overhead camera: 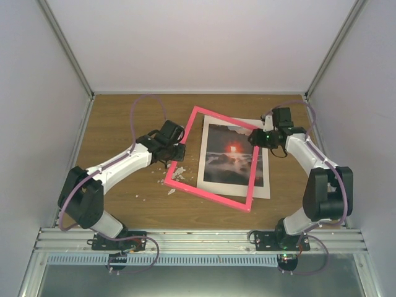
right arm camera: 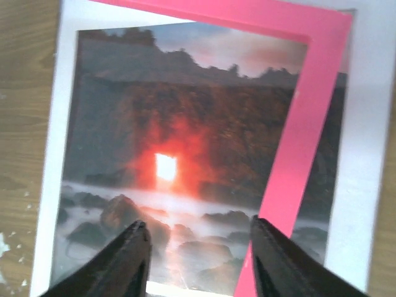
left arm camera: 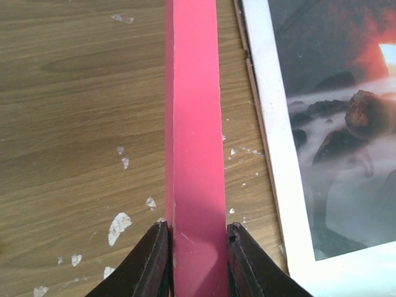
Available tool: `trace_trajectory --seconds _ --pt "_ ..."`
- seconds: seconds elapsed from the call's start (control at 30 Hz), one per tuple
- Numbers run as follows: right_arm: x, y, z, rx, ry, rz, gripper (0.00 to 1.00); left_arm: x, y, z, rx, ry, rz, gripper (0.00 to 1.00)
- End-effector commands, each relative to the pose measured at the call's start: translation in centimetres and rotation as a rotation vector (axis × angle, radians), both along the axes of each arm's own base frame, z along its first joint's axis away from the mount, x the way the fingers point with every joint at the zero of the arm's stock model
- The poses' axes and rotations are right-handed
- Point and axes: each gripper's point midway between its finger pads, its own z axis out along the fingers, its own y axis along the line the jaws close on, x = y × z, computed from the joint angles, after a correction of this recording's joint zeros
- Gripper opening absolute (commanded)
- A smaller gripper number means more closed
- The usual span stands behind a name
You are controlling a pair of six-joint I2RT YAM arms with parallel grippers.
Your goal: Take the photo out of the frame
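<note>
Though askew over photo point(overhead camera: 230, 154), frame point(overhead camera: 207, 195) lengthwise near-far

We count one pink frame point(left arm camera: 195, 154), one photo point(overhead camera: 232, 154), one white mat point(left arm camera: 275, 167), two grippers (left gripper point(left arm camera: 197, 228), right gripper point(right arm camera: 198, 224)) and many white flakes point(left arm camera: 119, 226).

Brown wood-grain table point(overhead camera: 124, 117), pretty scuffed looking. Just off centre toward 3 o'clock the photo point(overhead camera: 226, 154) lies flat on it, with a white border point(overhead camera: 205, 158) around the print. The frame point(overhead camera: 207, 194) sits skewed across that, and its 9 o'clock rail is over bare wood. White flakes point(overhead camera: 177, 172) are scattered by the frame's 7 o'clock corner, with a few more farther out toward 8.
</note>
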Motion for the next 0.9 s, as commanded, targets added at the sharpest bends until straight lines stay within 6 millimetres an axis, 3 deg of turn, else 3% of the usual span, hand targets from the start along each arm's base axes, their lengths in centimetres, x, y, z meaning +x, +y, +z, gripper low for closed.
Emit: trace_trajectory --seconds 0.0,0.33,0.57,0.87 --pt "0.7 2.9 1.2 0.105 -0.046 0.077 0.54 0.7 0.6 1.9 -0.052 -0.058 0.007 0.0" --pt "0.2 3.6 1.8 0.135 -0.086 0.118 0.66 1.6 3.9 3.3 -0.1 -0.097 0.076 0.0" --pt "-1.2 3.8 -2.9 0.153 0.045 0.066 0.68 1.0 4.2 2.0 -0.1 -0.072 0.08 0.0" --pt "-1.8 7.3 -7.1 0.161 0.154 0.113 0.68 0.6 4.4 0.4 -0.094 -0.046 0.087 0.0"
